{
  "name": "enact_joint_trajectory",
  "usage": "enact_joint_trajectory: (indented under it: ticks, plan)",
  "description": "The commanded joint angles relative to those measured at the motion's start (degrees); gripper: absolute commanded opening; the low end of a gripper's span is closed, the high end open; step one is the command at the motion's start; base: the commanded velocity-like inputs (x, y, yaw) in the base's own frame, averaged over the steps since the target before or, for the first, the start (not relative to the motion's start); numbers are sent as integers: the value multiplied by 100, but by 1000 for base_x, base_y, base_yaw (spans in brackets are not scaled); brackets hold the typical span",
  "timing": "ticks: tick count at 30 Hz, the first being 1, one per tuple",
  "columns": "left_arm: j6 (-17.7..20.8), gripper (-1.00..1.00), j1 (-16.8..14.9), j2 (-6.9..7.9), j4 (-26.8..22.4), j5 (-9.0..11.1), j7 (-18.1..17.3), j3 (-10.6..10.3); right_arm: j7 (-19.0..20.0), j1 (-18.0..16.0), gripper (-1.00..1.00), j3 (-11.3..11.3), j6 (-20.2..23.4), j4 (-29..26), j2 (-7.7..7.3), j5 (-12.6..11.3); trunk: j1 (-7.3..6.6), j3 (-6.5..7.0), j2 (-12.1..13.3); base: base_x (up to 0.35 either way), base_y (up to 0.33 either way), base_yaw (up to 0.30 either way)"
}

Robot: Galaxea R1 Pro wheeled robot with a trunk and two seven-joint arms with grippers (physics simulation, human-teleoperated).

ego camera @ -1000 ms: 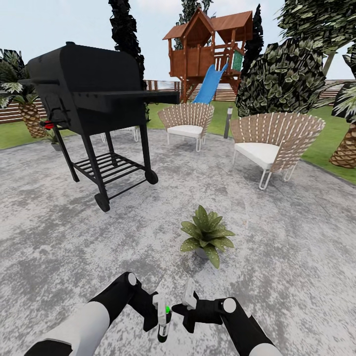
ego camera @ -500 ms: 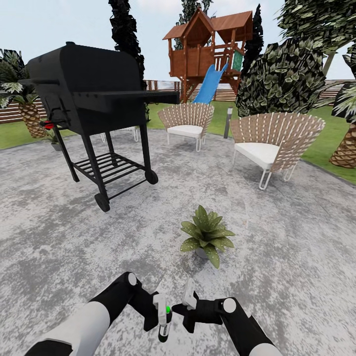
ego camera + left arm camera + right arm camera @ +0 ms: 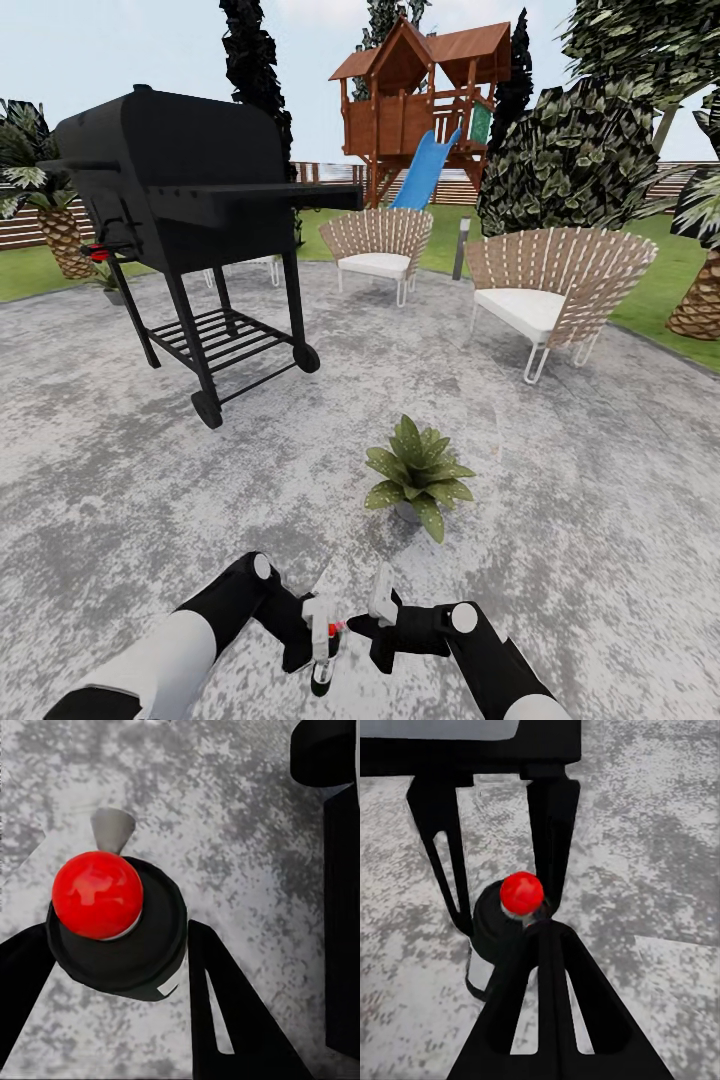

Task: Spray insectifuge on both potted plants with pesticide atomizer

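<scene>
Upper left of the head view: black grill [image 3: 185, 190] on the patio [image 3: 100, 470]. A 2nd small rosette sits low behind its legs, far left, prob. the other potted plant [image 3: 108, 281], too small to be sure. Centre frame: potted plant [image 3: 418, 476] on the paving, just ahead of your arms. Bottom centre: your left gripper [image 3: 317, 628] is pinching the pesticide atomizer [image 3: 322, 650]; in the left wrist cam the fingers [image 3: 225, 1020] flank the dark bottle [image 3: 120, 945], red top facing the lens. Right gripper [image 3: 382, 600] sits just beside it, spread or not I can't tell. Upper right: two slatted chairs [image 3: 550, 290], playhouse [image 3: 420, 100] w/ blue slide behind.
</scene>
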Motion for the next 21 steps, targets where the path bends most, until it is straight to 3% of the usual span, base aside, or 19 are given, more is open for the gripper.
enact_joint_trajectory:
  ticks: [1, 2, 7, 8, 16, 18, 19, 20, 21]
  plan:
    - [-30, -100, -2, 156, -5, -40, -14, 1, 32, -3, -100, -49, -30, -8, 10, 53, -1, -5, -2, 0, 0, 0]
    - [-24, -100, -4, 372, -6, -51, -16, -7, 32, -3, -100, -51, -30, -9, 6, 55, -1, -5, -2, 0, 0, 0]
    - [-20, -100, -7, 1076, -2, -59, -18, -24, 32, -3, -100, -47, -30, -11, -2, 62, -1, -5, -2, 0, 0, 0]
    - [-33, -100, -4, 1279, -1, -55, -18, -24, 32, -3, -100, -44, -30, -11, -4, 67, -1, -5, -2, 0, 0, 0]
    - [-52, -100, 8, 2143, 16, -34, -18, -28, 21, -3, -100, -43, -29, -2, -22, 84, -1, -5, -2, 0, 0, 0]
    - [-45, -100, 36, 2249, 113, -7, 19, -20, 15, -3, -100, -43, -26, 5, -23, 89, -1, -5, -2, 0, 0, 0]
    - [-36, -100, 42, 2247, 196, 12, 140, -4, 5, -3, 100, -43, -24, 6, -23, 93, -1, -5, -2, 0, 0, 0]
    - [-32, -100, 46, 2242, 233, 30, 267, 3, -22, -3, 100, -42, -23, 6, -23, 95, -1, -5, -2, 0, 0, 0]
    - [-23, -100, 50, 2201, 323, 146, 659, 15, -179, -3, 100, -59, -22, 1, -26, 91, -1, -5, -2, 0, 0, 0]
